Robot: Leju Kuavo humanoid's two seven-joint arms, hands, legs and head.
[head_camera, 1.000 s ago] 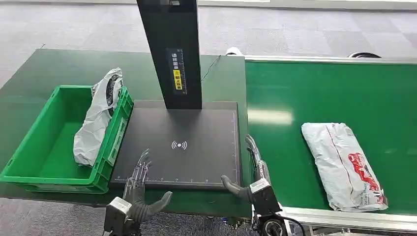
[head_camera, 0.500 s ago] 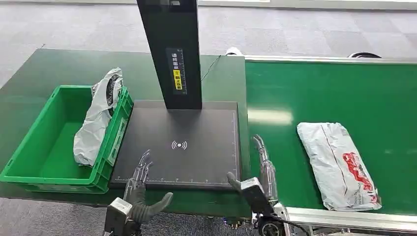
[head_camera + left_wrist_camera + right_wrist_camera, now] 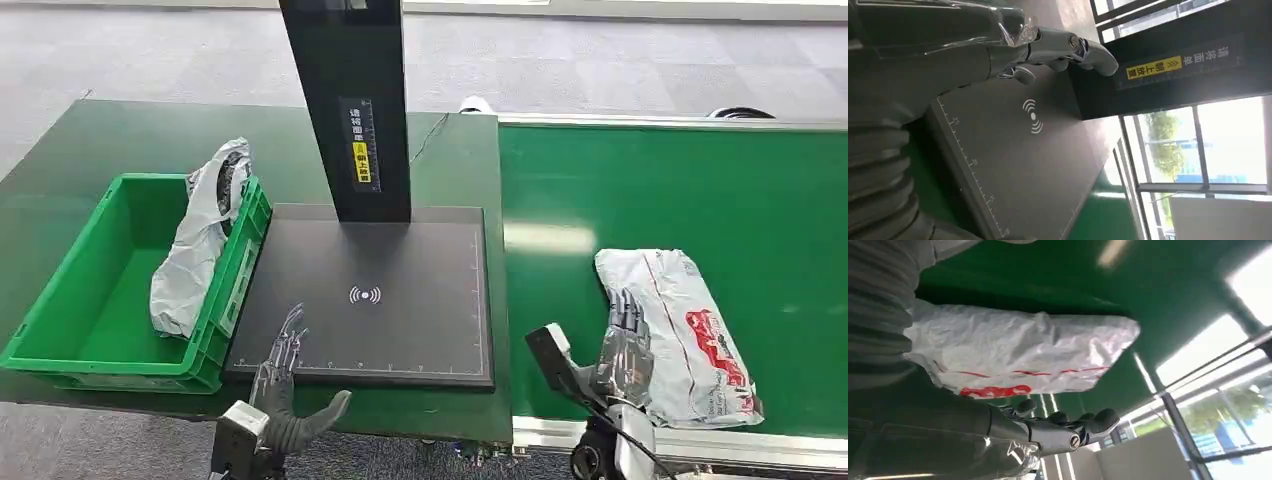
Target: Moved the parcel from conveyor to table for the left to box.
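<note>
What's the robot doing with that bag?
The robot is going after a white parcel that lies on the green conveyor belt. Its right hand is open and reaches over the near end of the parcel, not gripping it yet. Its left hand hovers open at the near edge of the black scanner pad on the table. A green box on the left already holds another grey bag leaning on its wall.
</note>
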